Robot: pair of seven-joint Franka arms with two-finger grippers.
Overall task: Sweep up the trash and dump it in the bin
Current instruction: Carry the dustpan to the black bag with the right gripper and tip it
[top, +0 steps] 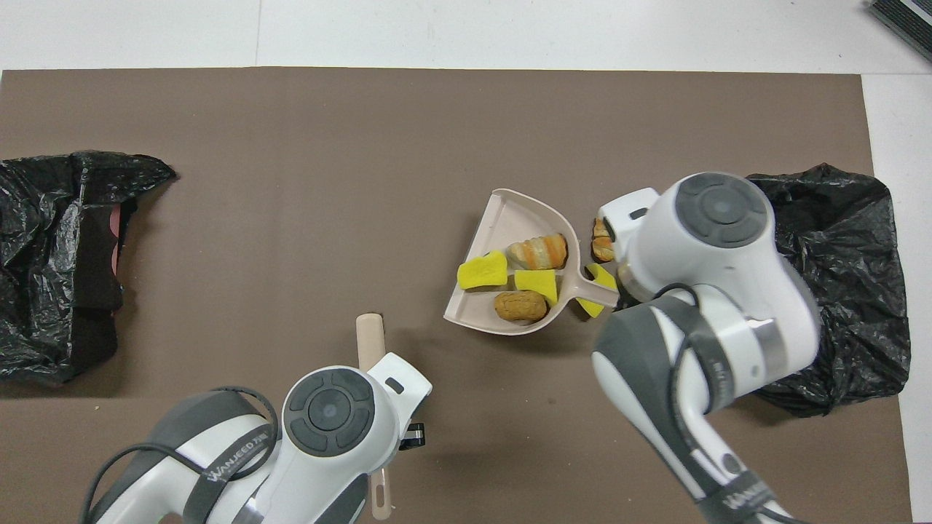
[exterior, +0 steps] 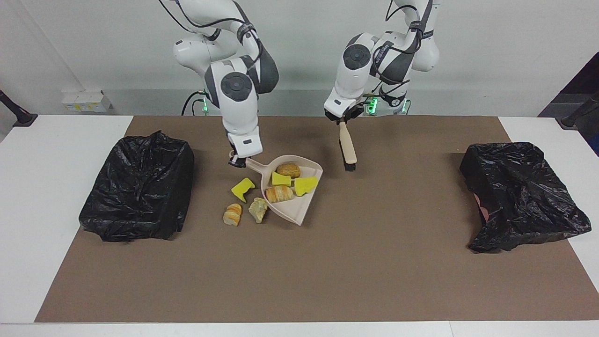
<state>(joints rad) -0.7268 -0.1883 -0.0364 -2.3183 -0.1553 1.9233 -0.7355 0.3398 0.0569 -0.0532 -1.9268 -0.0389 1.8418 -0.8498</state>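
- Right pincer (exterior: 237,162), centre-left of the facing view, clamped on the handle of the beige dustpan (exterior: 299,213).
- In the pan: brown roll (exterior: 288,170), two yellow sponge chunks (exterior: 305,185), striped croissant piece (exterior: 279,194).
- On the brown mat (exterior: 299,271), just beside the pan: yellow chunk (exterior: 242,188), croissant piece (exterior: 232,214), pale lump (exterior: 258,209).
- Left pincer (exterior: 343,120), upper centre, closed on the brush (exterior: 348,149).
- Arm bands read "WANJEED" (top: 234,458), partly legible.
- Black-bagged bins (exterior: 138,187) at both frame edges.

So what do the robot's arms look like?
Both arms are shiny white with dark grey bands at the joints and round grey caps. Black cables loop along them, and green lights glow at their bases. A grey band carries white lettering. Each ends in a small black pincer: left pincer, right pincer.
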